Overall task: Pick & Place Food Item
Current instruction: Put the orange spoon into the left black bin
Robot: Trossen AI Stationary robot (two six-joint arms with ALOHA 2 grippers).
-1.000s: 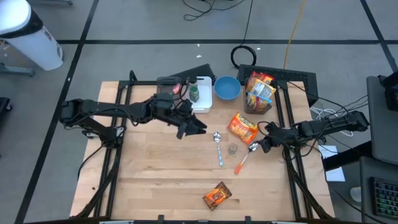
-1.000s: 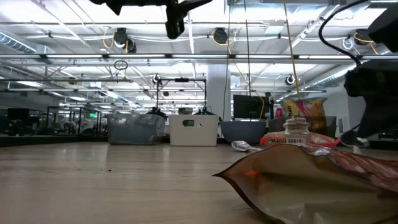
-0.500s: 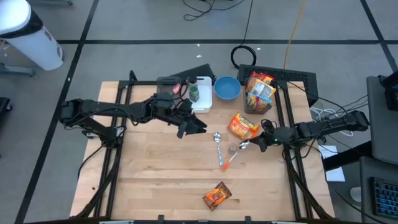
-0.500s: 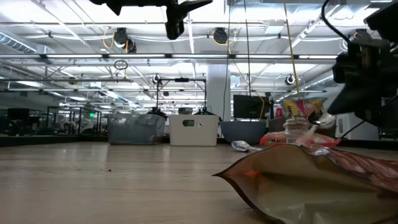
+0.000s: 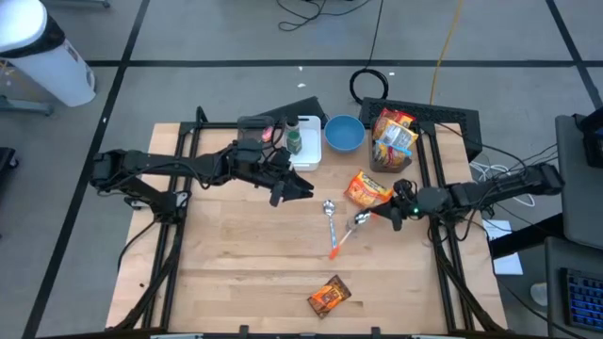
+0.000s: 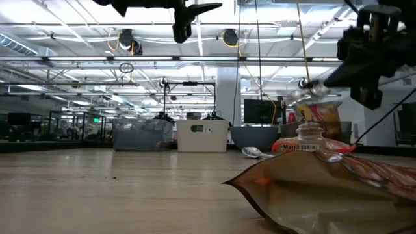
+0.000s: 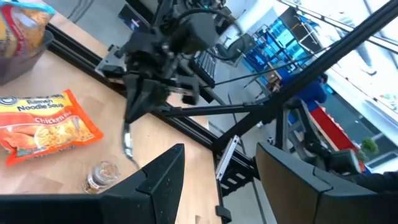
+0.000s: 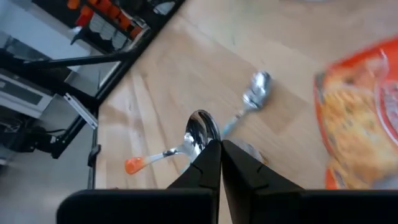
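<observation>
A metal spoon with an orange handle tip (image 5: 347, 236) is held by my right gripper (image 5: 380, 217), which is shut on it right of the table's middle, next to an orange ramen packet (image 5: 367, 190) and a small glass jar (image 7: 101, 176). In the right wrist view the spoon (image 8: 168, 149) runs out from the fingertips. My left gripper (image 5: 300, 188) hovers open and high over the table's middle, its fingers (image 7: 163, 180) with nothing between them. A second spoon (image 5: 329, 211) lies flat on the wood. My right gripper pinches the spoon's bowl end (image 8: 200, 132) between its two fingertips. The fingers come nearly level from the table's right side, at a wide angle to the spoon. The bowl end (image 6: 305, 90) is lifted well above the table. The orange tip (image 8: 133, 165) slants away, lower, toward the near left.
At the far side stand a blue bowl (image 5: 344, 132), a bin of snack bags (image 5: 393, 137) and a white container with a green bottle (image 5: 301, 143). A snack packet (image 5: 329, 297) lies near the front edge, filling the low view's foreground (image 6: 325, 188).
My right gripper, shut on the spoon throughout, has risen and gone toward the table's left while tipping up toward level. The spoon's bowl end has come up off the table and the whole spoon has shifted left.
</observation>
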